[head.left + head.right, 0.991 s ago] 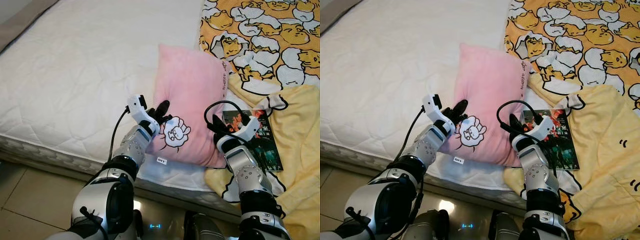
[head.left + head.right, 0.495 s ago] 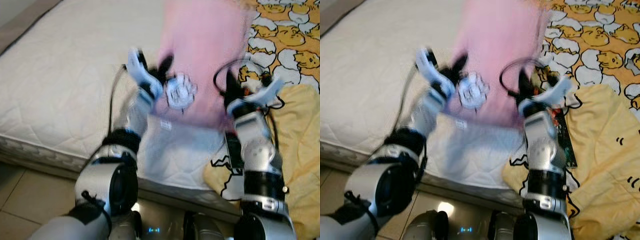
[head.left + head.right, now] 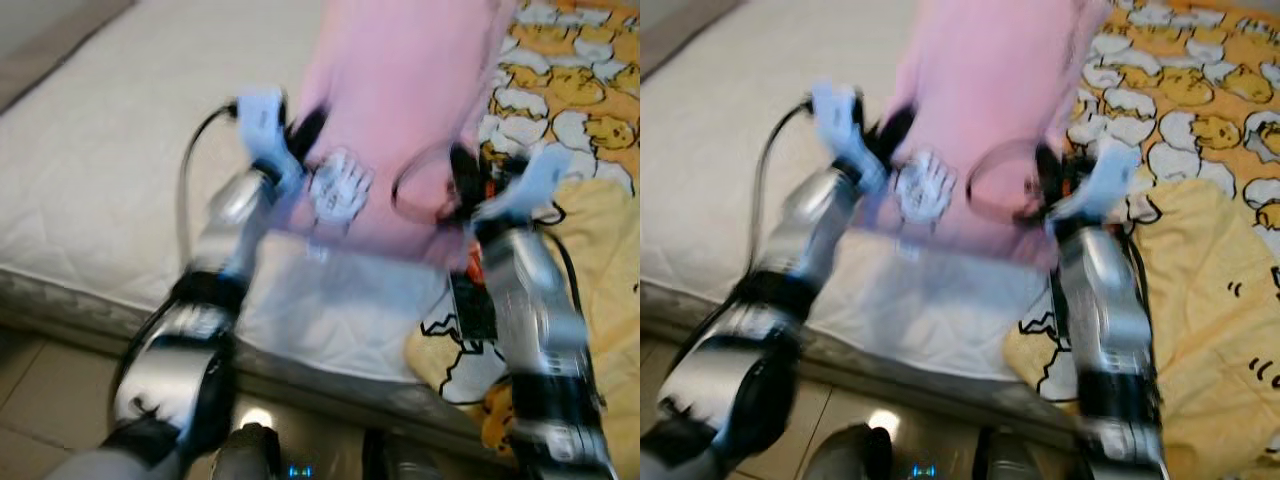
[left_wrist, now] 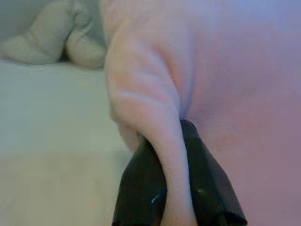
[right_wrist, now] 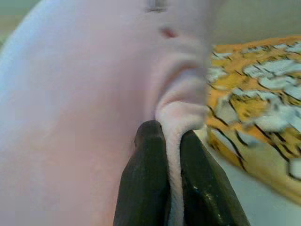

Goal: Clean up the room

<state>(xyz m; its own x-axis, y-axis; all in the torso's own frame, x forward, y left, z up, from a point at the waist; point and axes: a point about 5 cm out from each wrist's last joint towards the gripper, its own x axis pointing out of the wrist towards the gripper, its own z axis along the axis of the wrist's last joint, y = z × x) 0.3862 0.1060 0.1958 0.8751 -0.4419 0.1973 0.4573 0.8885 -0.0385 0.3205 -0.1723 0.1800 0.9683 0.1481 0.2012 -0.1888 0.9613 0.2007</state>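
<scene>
The white mattress (image 3: 120,150) spreads out on the left. The left gripper (image 3: 298,140) has its fingers (image 4: 141,183) clamped on a fold of the pink pillow (image 3: 400,110), which hangs off the bed between both arms, long axis running away from the robot. The right gripper (image 3: 462,185) pinches the opposite edge, fingers (image 5: 148,174) closed on fabric. Below it a dark book (image 3: 472,305) lies on the yellow patterned blanket (image 3: 590,130), just right of the pillow's path
</scene>
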